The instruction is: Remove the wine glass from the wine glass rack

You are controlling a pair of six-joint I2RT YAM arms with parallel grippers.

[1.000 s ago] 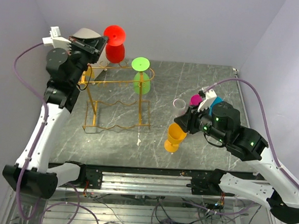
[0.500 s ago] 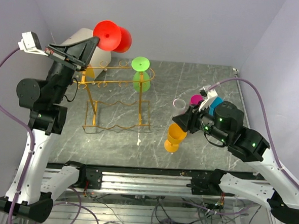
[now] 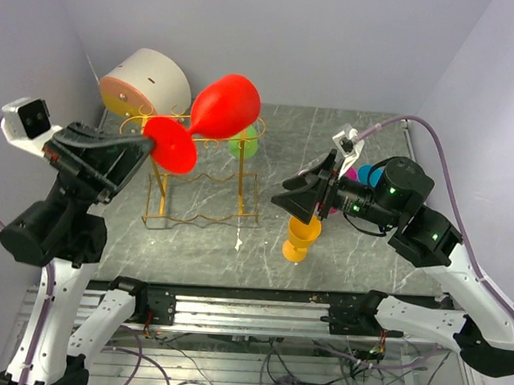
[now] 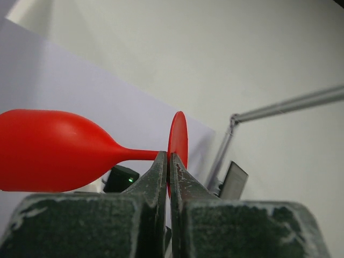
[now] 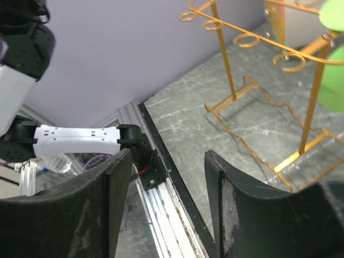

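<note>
My left gripper [image 3: 148, 140] is shut on the flat foot of a red wine glass [image 3: 223, 106] and holds it high in the air, lying sideways, clear of the gold wire wine glass rack [image 3: 204, 174]. In the left wrist view the red wine glass [image 4: 59, 150] points left with its foot [image 4: 178, 140] pinched between my fingers [image 4: 156, 177]. A green wine glass [image 3: 245, 143] still hangs upside down on the rack's right end. My right gripper [image 3: 289, 202] is open and empty, raised above the table right of the rack. The rack also shows in the right wrist view [image 5: 258, 97].
A white-and-orange drum [image 3: 146, 81] lies behind the rack. An orange glass [image 3: 300, 237] stands on the grey table [image 3: 192, 250], with pink [image 3: 350, 173] and blue [image 3: 369, 176] cups behind my right arm. The metal rail [image 3: 250, 310] runs along the near edge.
My left arm has swung up and toward the camera, carrying the red glass off the rack and tipping it sideways. My right gripper has lifted and turned toward the rack.
</note>
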